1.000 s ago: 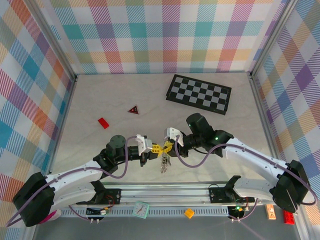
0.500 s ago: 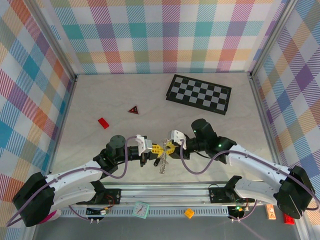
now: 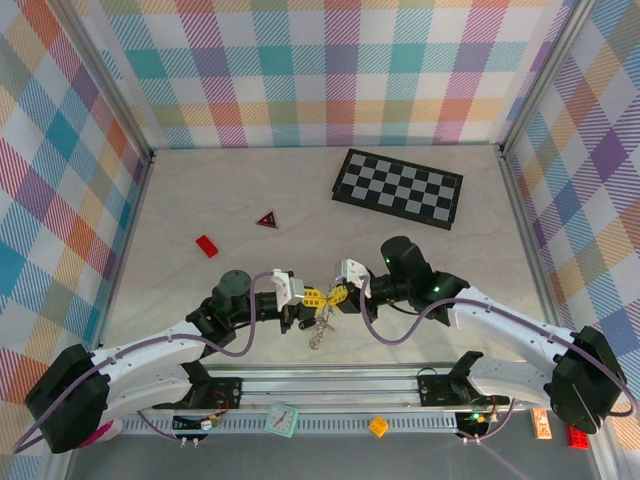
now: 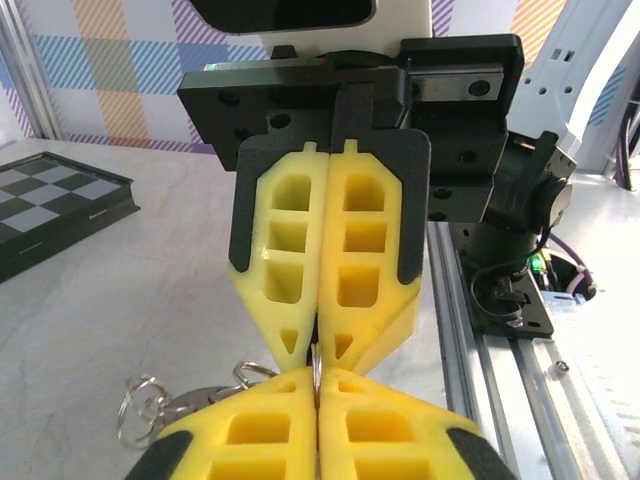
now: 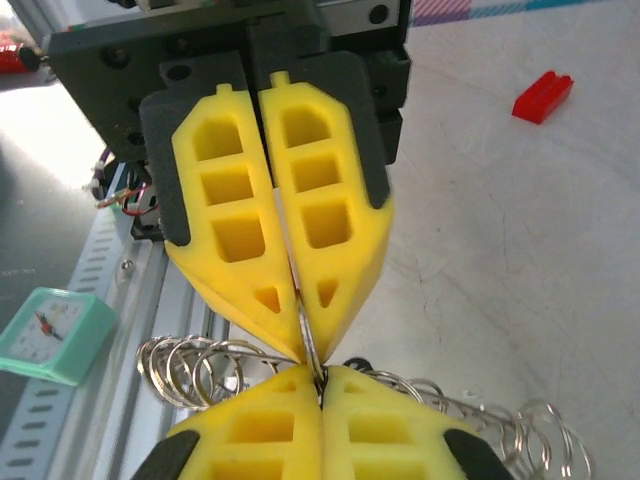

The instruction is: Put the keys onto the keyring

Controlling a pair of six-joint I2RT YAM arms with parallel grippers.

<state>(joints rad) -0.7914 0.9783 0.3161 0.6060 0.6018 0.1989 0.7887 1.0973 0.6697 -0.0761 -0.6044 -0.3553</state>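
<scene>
My left gripper [image 3: 312, 297] and right gripper [image 3: 335, 295] meet tip to tip above the near middle of the table. Both are shut on the same thin grey metal band seen edge-on, the keyring [image 5: 310, 340]. In the left wrist view my left gripper [image 4: 318, 388] pinches the keyring [image 4: 316, 362] from below, and the right gripper [image 4: 318, 340] pinches it from above. In the right wrist view my right gripper [image 5: 321, 385] faces the left gripper [image 5: 300, 325]. A silver bunch [image 3: 319, 328] of small rings hangs under the fingertips. The keys cannot be told apart in it.
Linked small rings [image 5: 190, 365] trail to both sides of the fingers. A chessboard [image 3: 398, 189] lies at the back right, with a red triangle [image 3: 267, 220] and a red brick [image 3: 207, 246] at the left. The aluminium rail [image 3: 330, 380] runs along the near edge, a teal clock [image 3: 283, 418] beside it.
The right gripper has closed onto the keyring. The right arm shifted a little, and the hanging silver bunch swung slightly to the left.
</scene>
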